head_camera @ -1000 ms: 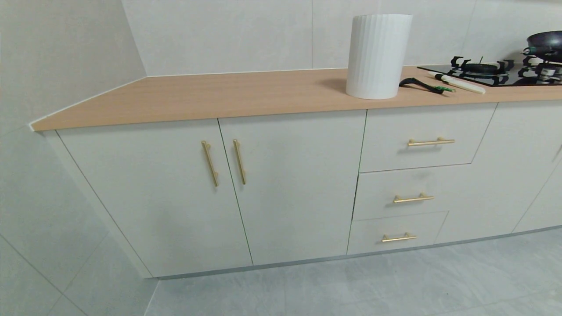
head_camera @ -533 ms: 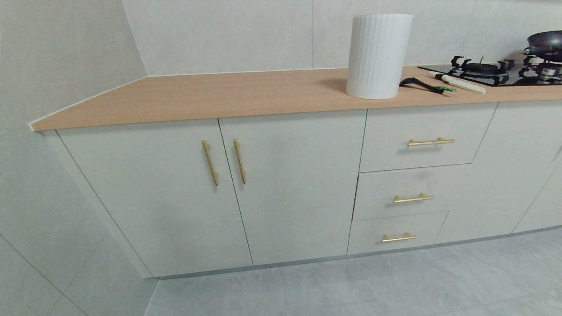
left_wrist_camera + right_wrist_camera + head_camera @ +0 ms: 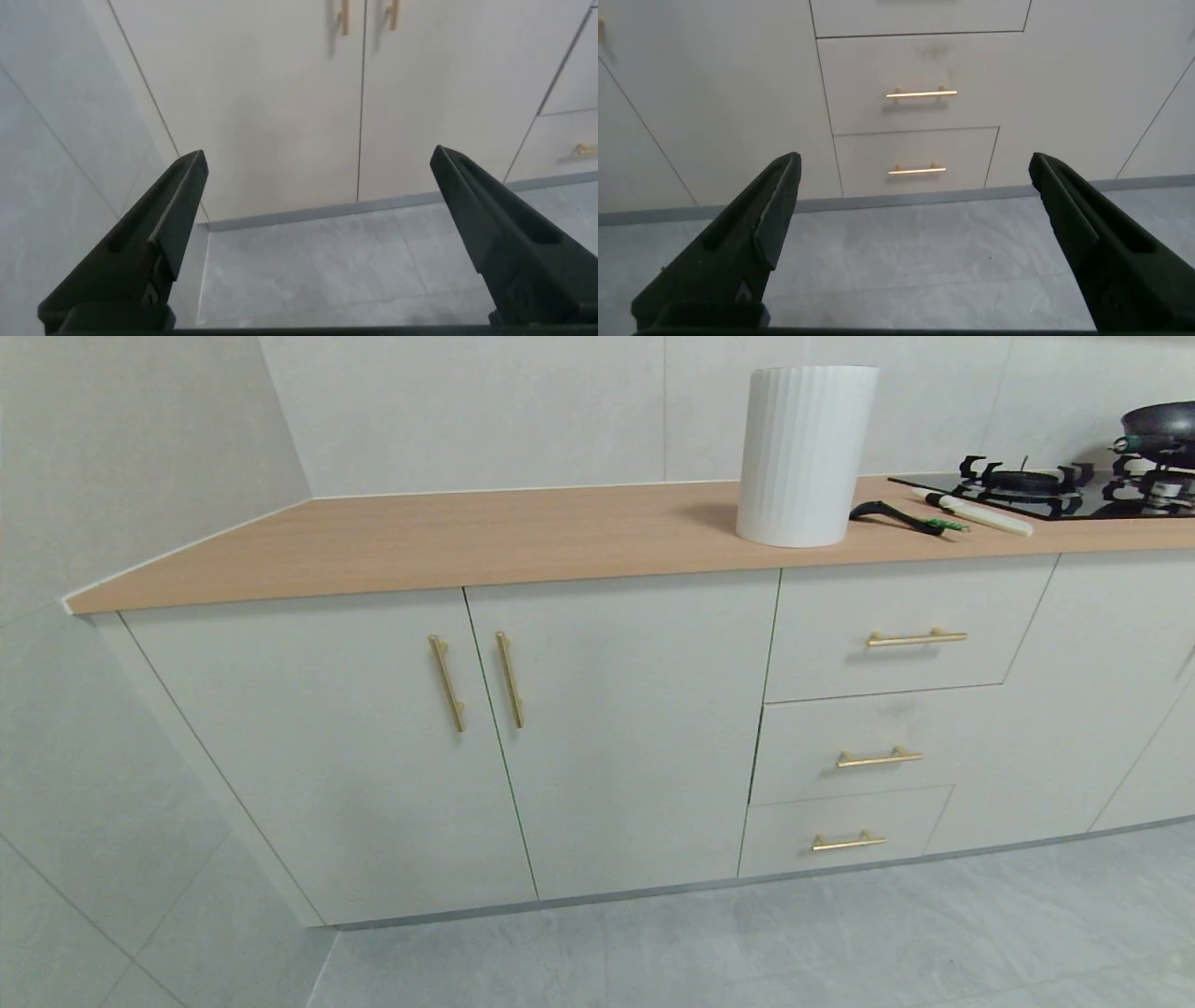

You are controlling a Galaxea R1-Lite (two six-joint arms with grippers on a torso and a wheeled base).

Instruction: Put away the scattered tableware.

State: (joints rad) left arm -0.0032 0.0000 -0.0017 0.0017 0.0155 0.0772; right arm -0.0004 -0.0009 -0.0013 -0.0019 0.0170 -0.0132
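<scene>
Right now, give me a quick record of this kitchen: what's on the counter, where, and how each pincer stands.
Counter: wooden countertop over closed cabinet doors and three drawers
Container: tall white ribbed holder, upright on the countertop
Stove: gas stove on the robot's right, dark pan on it
Tableware: black utensil and pale utensil, lying between holder and stove
Left pincer: open, low, facing the cabinet doors
Right pincer: open, low, facing the lower drawers
</scene>
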